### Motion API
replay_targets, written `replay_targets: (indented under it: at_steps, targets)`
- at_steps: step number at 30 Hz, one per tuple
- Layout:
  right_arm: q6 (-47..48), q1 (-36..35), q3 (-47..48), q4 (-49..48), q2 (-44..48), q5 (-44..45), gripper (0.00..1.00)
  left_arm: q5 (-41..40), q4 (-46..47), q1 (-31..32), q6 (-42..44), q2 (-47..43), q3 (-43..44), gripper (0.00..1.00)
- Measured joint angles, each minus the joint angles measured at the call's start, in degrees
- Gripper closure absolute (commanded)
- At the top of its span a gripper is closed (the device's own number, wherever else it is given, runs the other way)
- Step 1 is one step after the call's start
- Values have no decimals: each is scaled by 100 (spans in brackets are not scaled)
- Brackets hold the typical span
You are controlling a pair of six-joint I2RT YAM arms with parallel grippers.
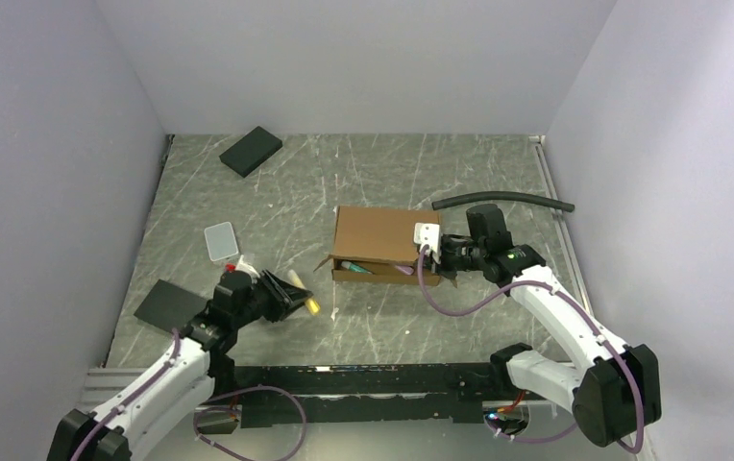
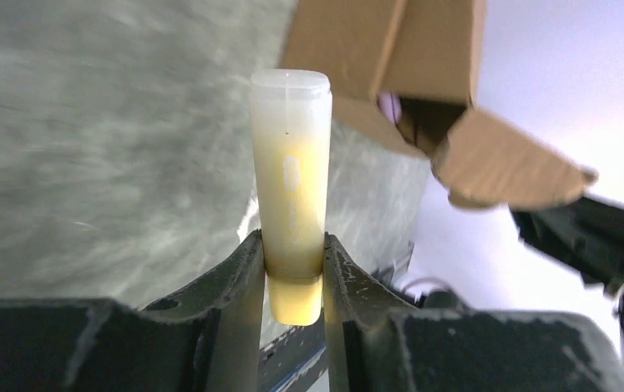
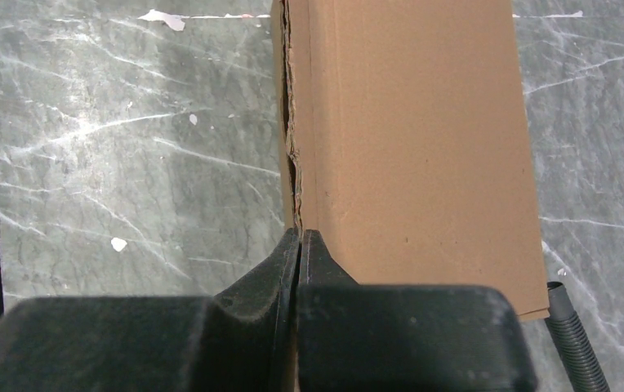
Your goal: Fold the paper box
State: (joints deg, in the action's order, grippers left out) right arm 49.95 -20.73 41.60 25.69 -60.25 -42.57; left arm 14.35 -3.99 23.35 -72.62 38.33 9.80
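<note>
Paper box (image 1: pixel 375 235): found near the middle of the table (image 1: pixel 421 327), resting flat, brown and partly assembled; a side flap is seen splayed outward at its near left corner.
Box contents: a few small coloured items (image 1: pixel 368 268) are glimpsed through the open near side; their kind cannot be told.
Left gripper (image 2: pixel 292 249): positioned near the box's left, apart from it, above the table.
Left fingers (image 2: pixel 247 269): closed narrowly on a yellowish tube (image 2: pixel 291 171), which is clasped from both sides near its lower end and pointed toward the box.
Right gripper (image 3: pixel 299 241): placed at the right end of the box, tips against the cardboard's raw edge.
Right fingers (image 3: pixel 325 261): pressed fully together, with no gap seen; whether cardboard is pinched between them cannot be told.
Black pads: one (image 1: pixel 251 151) is laid at the far left of the table, another (image 1: pixel 169 304) beside the left arm.
Clear plastic piece (image 1: pixel 220 240): laid flat between the two pads, left of the box.
Black hose (image 1: pixel 502 200): stretched along the table behind the right gripper.
</note>
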Motion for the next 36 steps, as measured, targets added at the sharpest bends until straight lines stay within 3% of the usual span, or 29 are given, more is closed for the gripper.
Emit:
replay_targets:
  at_steps: [4,8,14,21,23,27,32,36]
  targets:
    - [0,0,0,-2,-20,0,100,170,1106,704,-59,-269,-619,100]
    - [0,-7,0,0,-50,0,100,-160,1941,1687,-68,-22,-745,100]
    - [-2,-11,0,0,-63,2,100,-857,3707,3062,-94,1945,-398,100]
    - [-2,-11,0,2,-63,2,100,-1353,5847,3508,-522,4472,46,100]
    - [-2,-11,0,0,-63,2,100,-1620,6067,3550,-658,4671,50,100]
    - [-2,-11,0,0,-63,2,100,-2452,5855,3779,-927,4470,109,100]
    - [-2,-11,0,0,-63,0,100,-3668,4168,4199,-1480,3359,726,100]
    - [-2,-11,0,-2,-63,0,100,-4312,3368,4275,-2186,3161,1097,100]
